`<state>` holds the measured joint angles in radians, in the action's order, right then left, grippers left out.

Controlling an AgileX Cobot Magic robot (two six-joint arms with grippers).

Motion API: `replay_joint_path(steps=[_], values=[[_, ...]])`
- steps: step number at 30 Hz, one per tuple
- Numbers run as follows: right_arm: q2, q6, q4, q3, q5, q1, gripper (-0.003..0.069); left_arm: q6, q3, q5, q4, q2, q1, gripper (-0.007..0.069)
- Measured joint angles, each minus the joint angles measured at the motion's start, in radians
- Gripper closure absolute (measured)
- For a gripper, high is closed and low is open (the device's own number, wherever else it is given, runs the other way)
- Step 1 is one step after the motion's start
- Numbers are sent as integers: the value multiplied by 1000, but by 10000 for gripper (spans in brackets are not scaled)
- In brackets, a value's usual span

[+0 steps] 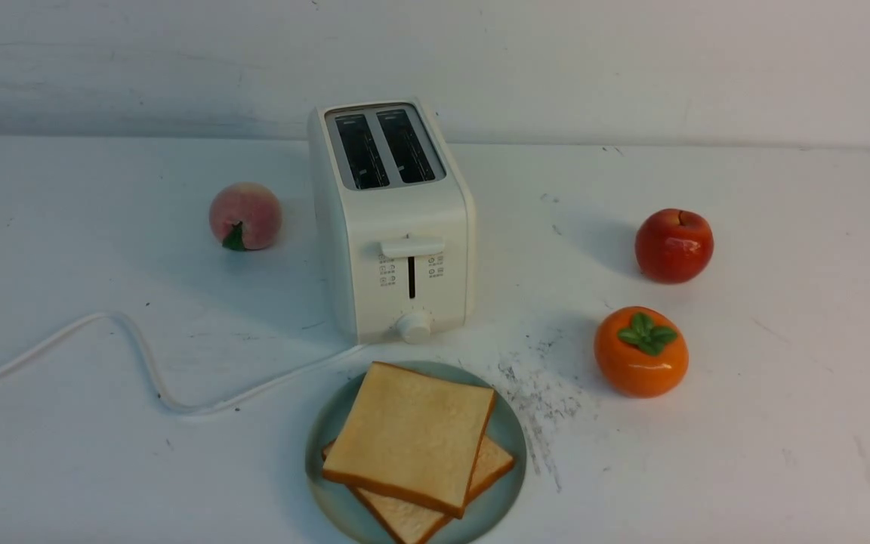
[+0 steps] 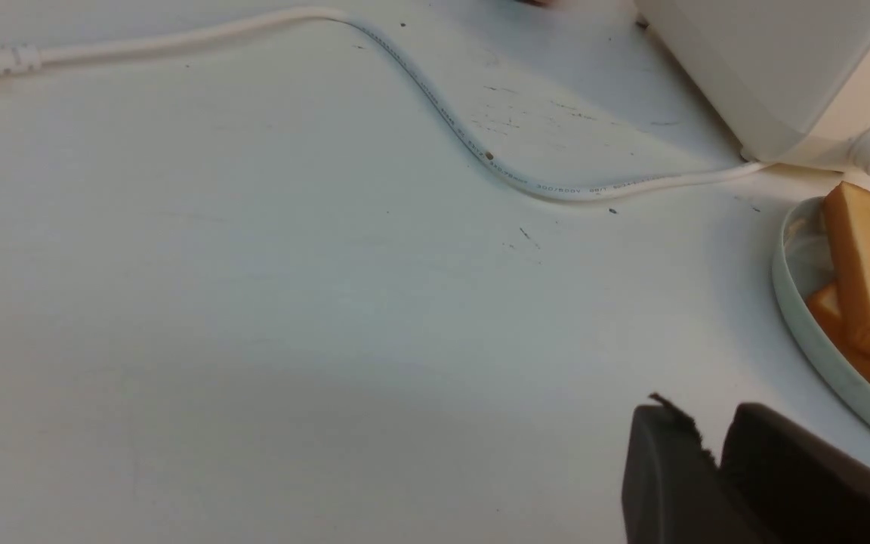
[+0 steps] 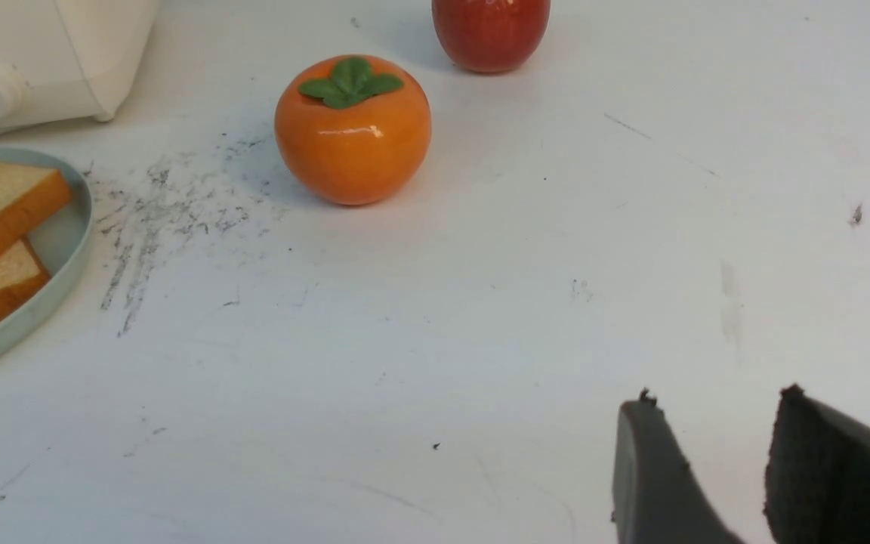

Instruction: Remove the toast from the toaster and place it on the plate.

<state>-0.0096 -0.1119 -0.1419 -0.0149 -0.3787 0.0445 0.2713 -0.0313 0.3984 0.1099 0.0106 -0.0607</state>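
**Both grippers empty, toast on the plate**

The left gripper has its jaws nearly together with only a thin gap, gripping nothing, low over bare table beside the plate. The right gripper stands clearly parted and empty, near the table. Two toast slices lie stacked on the plate, just before the toaster, whose slots are empty.

lower toast: mostly covered | plate: near rim cut off | cord: runs off-frame

I see a staged test bench: scuffed white table, bare wall, glossy fake fruit.
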Motion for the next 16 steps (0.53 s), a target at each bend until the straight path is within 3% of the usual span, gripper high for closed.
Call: replay_joint_path(steps=[16], values=[[0, 0, 0, 0, 0, 0, 419, 0, 0, 0, 0, 0, 0, 503]])
